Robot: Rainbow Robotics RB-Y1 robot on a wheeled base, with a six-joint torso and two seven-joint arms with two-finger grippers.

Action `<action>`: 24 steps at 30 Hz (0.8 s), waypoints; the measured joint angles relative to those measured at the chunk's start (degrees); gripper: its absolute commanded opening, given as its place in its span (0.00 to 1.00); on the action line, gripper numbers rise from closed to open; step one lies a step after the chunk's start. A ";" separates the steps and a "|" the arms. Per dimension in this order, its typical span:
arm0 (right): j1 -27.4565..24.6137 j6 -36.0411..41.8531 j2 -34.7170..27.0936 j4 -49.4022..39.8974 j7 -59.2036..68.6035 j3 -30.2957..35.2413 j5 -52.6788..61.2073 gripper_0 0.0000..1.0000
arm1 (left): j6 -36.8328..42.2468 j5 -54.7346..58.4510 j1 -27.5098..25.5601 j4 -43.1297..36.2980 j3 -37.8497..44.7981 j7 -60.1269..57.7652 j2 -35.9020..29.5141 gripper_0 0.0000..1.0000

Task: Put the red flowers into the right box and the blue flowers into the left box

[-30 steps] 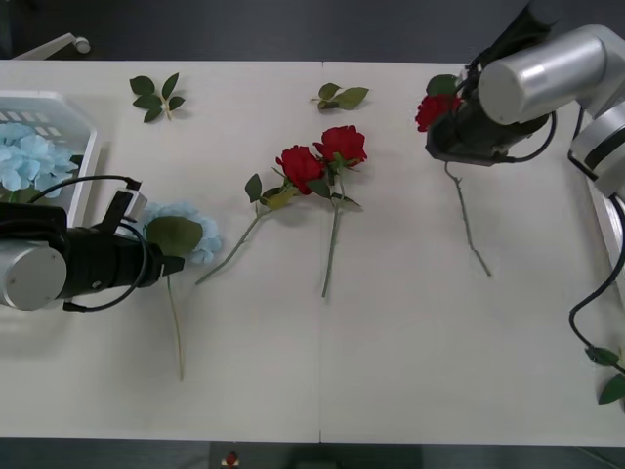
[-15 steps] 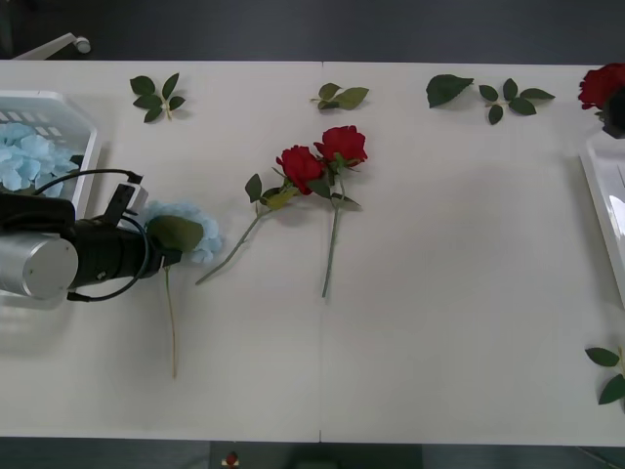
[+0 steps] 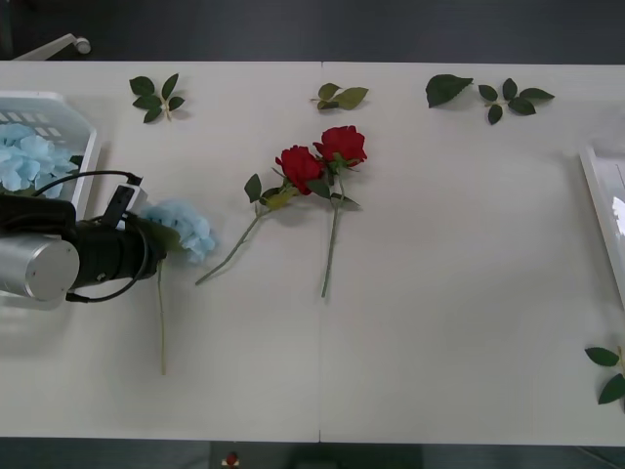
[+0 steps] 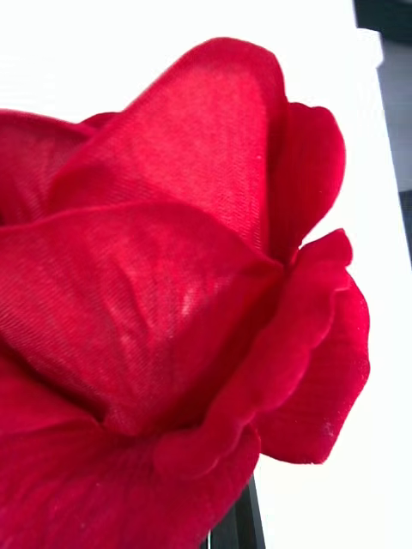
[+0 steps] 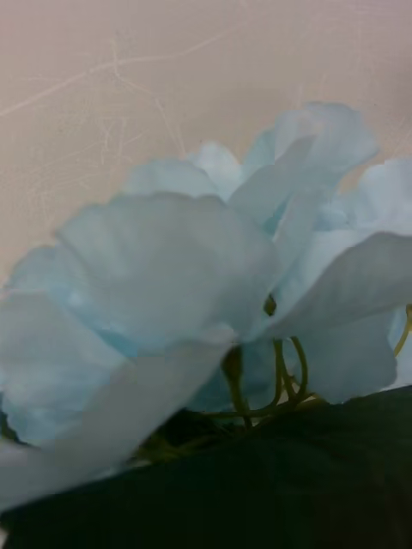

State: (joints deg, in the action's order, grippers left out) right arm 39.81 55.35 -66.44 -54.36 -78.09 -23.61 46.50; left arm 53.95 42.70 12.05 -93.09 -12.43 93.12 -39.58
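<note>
Front view: the left gripper (image 3: pixel 156 249) is closing on a blue flower (image 3: pixel 186 225) just beside the left box (image 3: pixel 83 156); lift the trailing stem clear of the rim. Right wrist view: a red flower (image 4: pixel 172 300) looms close; whether the right gripper clamps it, I cannot tell.

Two red roses (image 3: pixel 322 156) lie mid-table, stems apart. One blue flower (image 3: pixel 184 227) lies beside the left box (image 3: pixel 86 156), which holds more blue ones (image 3: pixel 29 156). Right box (image 3: pixel 598 210) edge is pale.

2 red flowers (image 3: pixel 320 156) mid-table, 1 blue flower (image 3: pixel 186 225) out, 5 leaf sprigs (image 3: pixel 156 96).
</note>
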 measured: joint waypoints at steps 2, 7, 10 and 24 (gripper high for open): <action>0.00 -2.01 0.00 1.89 0.00 -0.14 -0.02 0.00 | 0.00 0.00 0.00 0.00 0.00 0.00 0.01 0.00; 0.01 -4.19 0.00 3.10 0.00 -0.74 -2.22 0.41 | -0.04 0.14 0.00 -0.03 0.00 0.00 0.01 0.00; 0.01 -4.19 0.00 3.10 0.00 -0.76 -2.22 1.00 | 0.41 0.46 0.00 -0.77 0.10 0.00 0.01 0.00; 0.01 0.98 1.22 -1.52 0.00 -0.76 0.55 1.00 | 19.33 3.18 0.00 -15.81 12.19 -0.01 0.03 0.00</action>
State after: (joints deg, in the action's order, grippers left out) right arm 39.82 56.32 -65.22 -55.88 -78.09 -24.37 47.05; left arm 73.28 45.88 12.05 -108.91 -0.24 93.11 -39.54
